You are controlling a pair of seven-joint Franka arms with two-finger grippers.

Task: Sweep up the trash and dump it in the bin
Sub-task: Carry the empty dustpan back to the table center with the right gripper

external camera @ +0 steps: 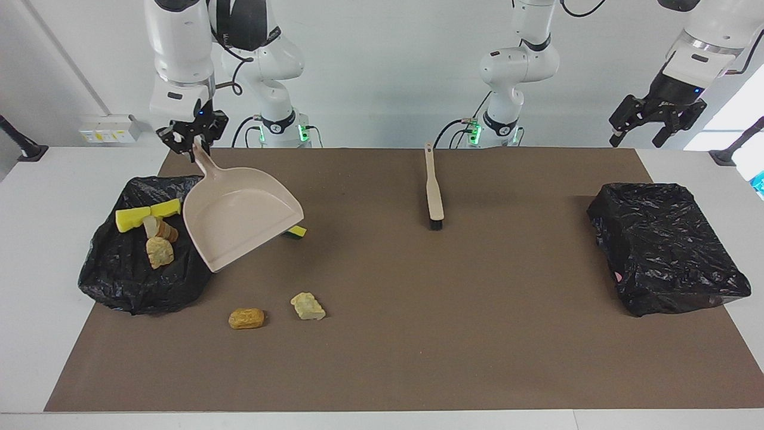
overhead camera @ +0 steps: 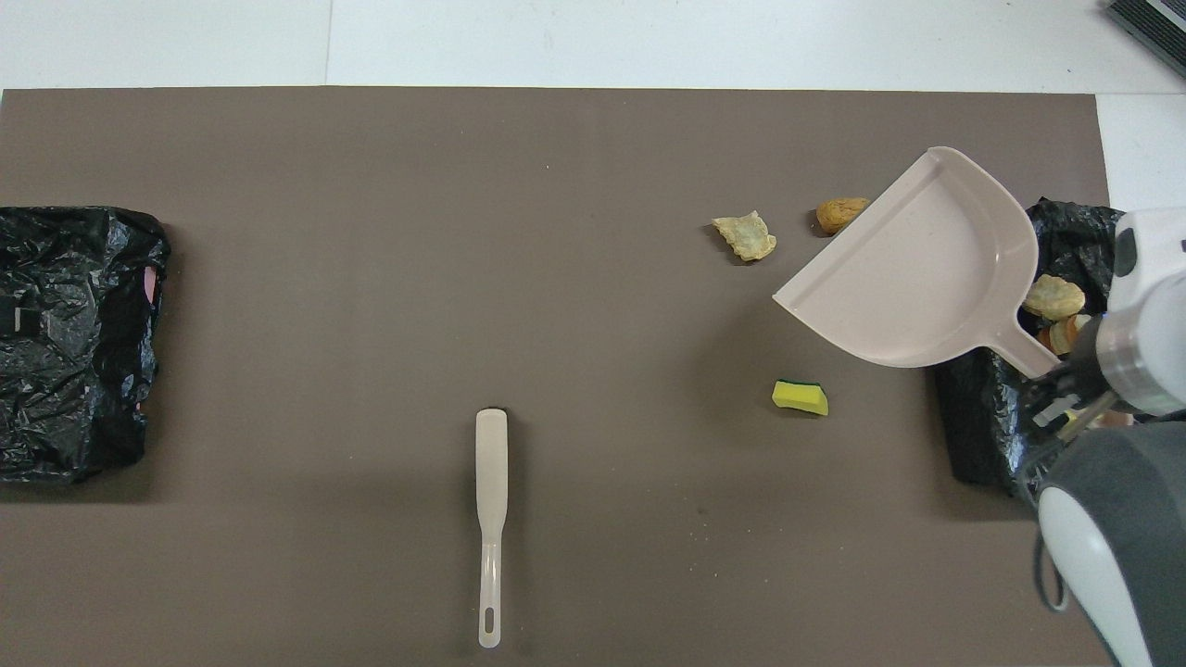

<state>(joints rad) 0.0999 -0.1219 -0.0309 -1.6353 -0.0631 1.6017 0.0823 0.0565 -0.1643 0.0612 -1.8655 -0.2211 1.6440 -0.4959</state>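
Note:
My right gripper is shut on the handle of the beige dustpan, which hangs tilted over the mat beside the black-bagged bin at the right arm's end. The pan looks empty. In that bin lie yellow sponge pieces and bread-like chunks. On the mat lie a yellow-green sponge at the pan's edge, an orange chunk and a cream chunk. They also show in the overhead view: sponge, orange chunk, cream chunk. My left gripper waits open, in the air.
The beige brush lies on the mat near the robots, bristles pointing away from them; it also shows in the overhead view. A second black-bagged bin stands at the left arm's end of the brown mat.

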